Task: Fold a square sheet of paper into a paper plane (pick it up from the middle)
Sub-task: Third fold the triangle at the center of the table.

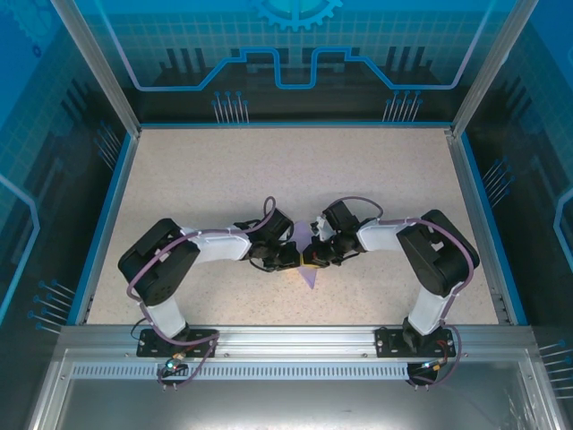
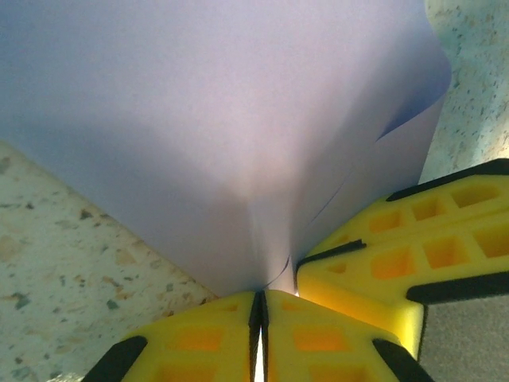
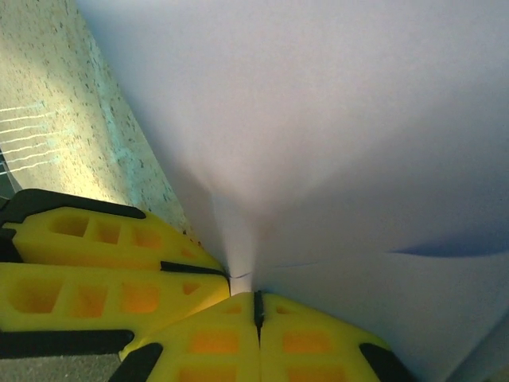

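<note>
Left tool [image 2: 260, 330] and right tool [image 3: 257, 318] both clamped on the lavender paper sheet [image 2: 238, 119], over the counter [image 1: 269, 179], near-middle. Sheet shows a point and doubled layers. I'd call it part-folded, wing folds left.

Speckled beige table [image 1: 224, 179] enclosed by blue printed walls [image 1: 376, 45], aluminium frame [image 1: 286, 339].

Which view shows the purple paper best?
Left wrist: the paper is close, its layers and curled edge meeting at the left gripper. Right wrist gives a plainer sheet; the top view, a small distant tip.
</note>
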Available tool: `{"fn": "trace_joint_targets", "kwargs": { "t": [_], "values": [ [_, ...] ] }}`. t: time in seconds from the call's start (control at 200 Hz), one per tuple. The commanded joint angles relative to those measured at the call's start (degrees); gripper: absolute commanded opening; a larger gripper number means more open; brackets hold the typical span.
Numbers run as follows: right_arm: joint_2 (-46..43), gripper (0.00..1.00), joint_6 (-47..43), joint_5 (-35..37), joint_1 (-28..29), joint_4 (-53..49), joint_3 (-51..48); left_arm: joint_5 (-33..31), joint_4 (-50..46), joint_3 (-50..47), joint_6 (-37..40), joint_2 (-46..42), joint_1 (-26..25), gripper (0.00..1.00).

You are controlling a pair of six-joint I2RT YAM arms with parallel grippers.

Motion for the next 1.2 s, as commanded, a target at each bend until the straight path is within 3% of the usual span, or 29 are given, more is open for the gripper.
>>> {"fn": "trace_joint_targets", "kwargs": {
  "t": [0.0, 0.38, 0.71, 1.195],
  "values": [
    [-1.0, 0.07, 0.1, 2.0, -0.6, -3.3, -0.9, -3.5, -4.1, 0.9, 1.9, 2.6, -0.3, 0.12],
    [-7.2, 0.19, -2.3, 3.7, -2.4, -7.9, -0.2, -5.6, -6.9, 2.0, 3.2, 3.9, -0.3, 0.12],
    [-11.7, 0.17, -3.9, 3.5, -3.2, -9.9, -3.3, -5.7, -7.0, 2.3, 3.5, 4.6, -0.3, 0.12],
    [-6.3, 0.14, -3.4, 5.2, -2.9, -5.3, -1.8, -5.7, -7.7, 2.5, 4.8, 4.9, -0.5, 0.12]
  ]
}}
